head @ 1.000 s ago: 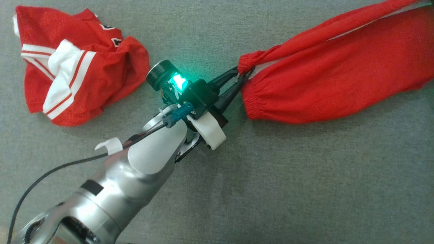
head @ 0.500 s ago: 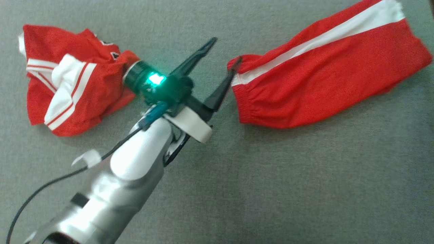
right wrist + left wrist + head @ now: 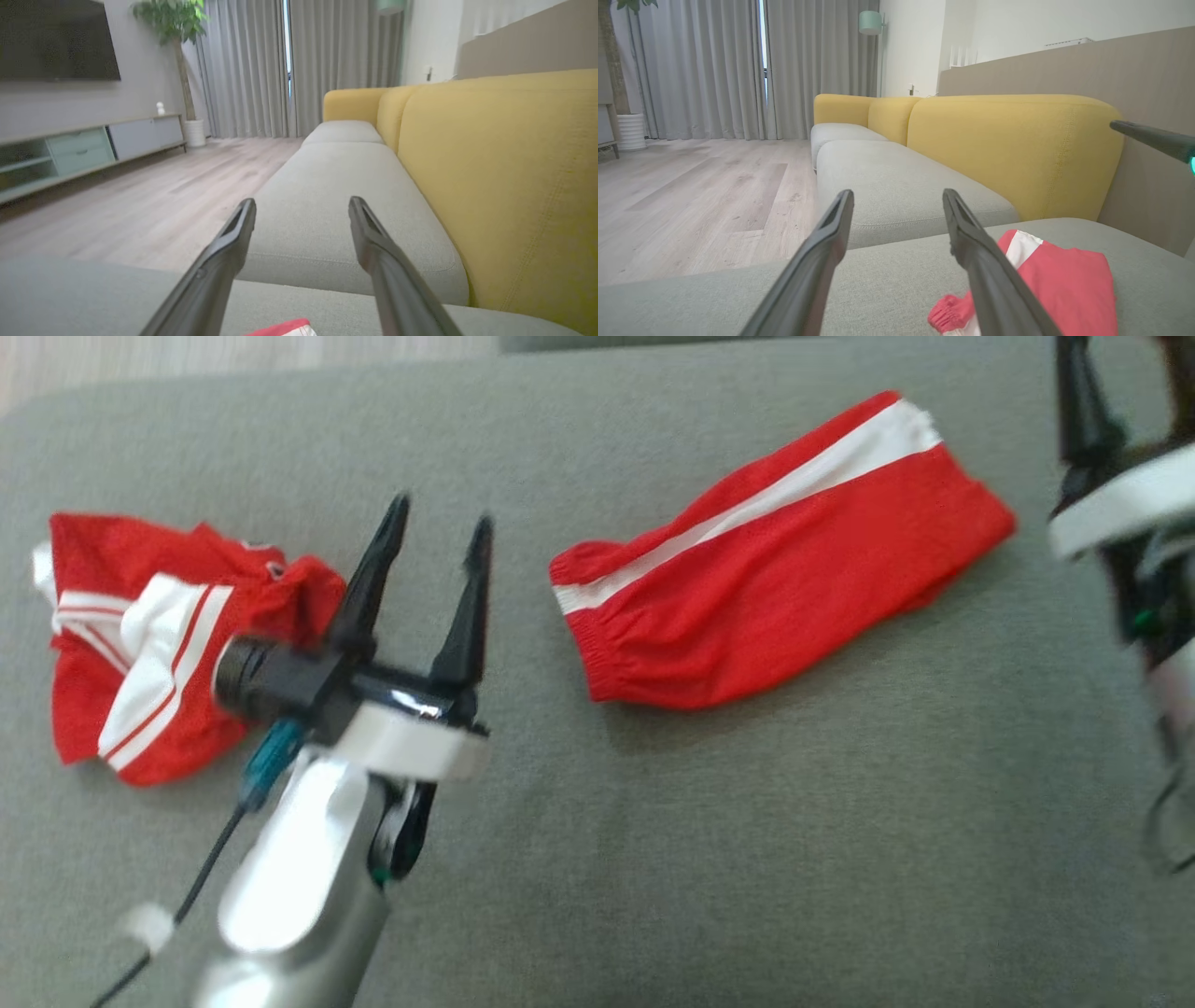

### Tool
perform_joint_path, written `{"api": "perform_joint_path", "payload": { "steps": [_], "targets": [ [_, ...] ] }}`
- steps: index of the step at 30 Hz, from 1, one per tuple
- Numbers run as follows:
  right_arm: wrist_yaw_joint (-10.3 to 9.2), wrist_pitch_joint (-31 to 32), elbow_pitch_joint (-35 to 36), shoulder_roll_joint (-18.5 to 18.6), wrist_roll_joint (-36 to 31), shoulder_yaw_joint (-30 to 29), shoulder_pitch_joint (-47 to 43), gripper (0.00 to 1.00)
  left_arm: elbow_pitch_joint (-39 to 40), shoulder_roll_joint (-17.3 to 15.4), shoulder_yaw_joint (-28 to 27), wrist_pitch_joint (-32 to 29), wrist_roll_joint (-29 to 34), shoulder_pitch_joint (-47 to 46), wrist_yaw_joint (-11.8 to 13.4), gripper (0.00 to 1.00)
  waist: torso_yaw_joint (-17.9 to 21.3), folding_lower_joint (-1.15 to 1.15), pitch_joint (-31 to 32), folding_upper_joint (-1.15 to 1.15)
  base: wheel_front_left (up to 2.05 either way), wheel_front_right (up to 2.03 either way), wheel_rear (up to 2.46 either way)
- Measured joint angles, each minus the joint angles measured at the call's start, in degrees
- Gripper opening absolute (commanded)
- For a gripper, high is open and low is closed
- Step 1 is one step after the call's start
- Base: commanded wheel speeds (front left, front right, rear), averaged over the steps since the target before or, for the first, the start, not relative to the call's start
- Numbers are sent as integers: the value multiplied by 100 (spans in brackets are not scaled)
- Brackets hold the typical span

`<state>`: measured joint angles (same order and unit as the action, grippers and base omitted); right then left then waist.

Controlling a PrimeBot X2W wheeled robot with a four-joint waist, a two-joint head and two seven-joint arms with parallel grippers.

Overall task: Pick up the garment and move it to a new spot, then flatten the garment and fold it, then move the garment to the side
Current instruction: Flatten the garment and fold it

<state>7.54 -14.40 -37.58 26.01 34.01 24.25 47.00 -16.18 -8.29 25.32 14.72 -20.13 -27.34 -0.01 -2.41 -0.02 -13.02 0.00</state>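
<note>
Black fingers of the left gripper [image 3: 441, 515] are standing wide apart and are gripping nothing. Both are hanging clear above the grey seat cushion [image 3: 747, 859].

To the right of the gripper's right finger, and apart from it, the garment [image 3: 775, 569] is lying flat on the cushion. It is a pair of red shorts with a white side stripe. The gathered waistband end is lying nearest the gripper, and the far end is pointing away to the upper right. In the left wrist view the waistband is showing low beside the right finger, partly hidden behind it.

To the left of the gripper a crumpled red-and-white jersey [image 3: 177, 635] is resting on the same cushion. The wrist housing is overlapping it in the head view; whether the two are touching cannot be told.

The right gripper [image 3: 302, 204] is likewise standing fully open and is holding nothing. In the head view it is showing blurred at the right edge, beyond the far end of the garment and apart from it. In the right wrist view a small red-and-white edge of cloth is showing below its fingers.

Ahead of both grippers the sofa is running on. The yellow backrest [image 3: 1017, 149] is rising to the right of the fingers and the wooden floor [image 3: 691, 200] is lying to the left. Grey curtains [image 3: 808, 70] are hanging beyond. Farther left of the right gripper a potted plant [image 3: 173, 18], a wall screen [image 3: 56, 39] and a low cabinet [image 3: 84, 144] are standing.
</note>
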Motion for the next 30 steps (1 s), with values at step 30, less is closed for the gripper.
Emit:
{"api": "perform_joint_path", "payload": {
  "steps": [30],
  "targets": [
    [0,415,1095,-2288,-1968,-2896,-2852,100,226,545,-1015,0,456,1575,-513,100,52,2,259,0,0,0,0]
  ]
}}
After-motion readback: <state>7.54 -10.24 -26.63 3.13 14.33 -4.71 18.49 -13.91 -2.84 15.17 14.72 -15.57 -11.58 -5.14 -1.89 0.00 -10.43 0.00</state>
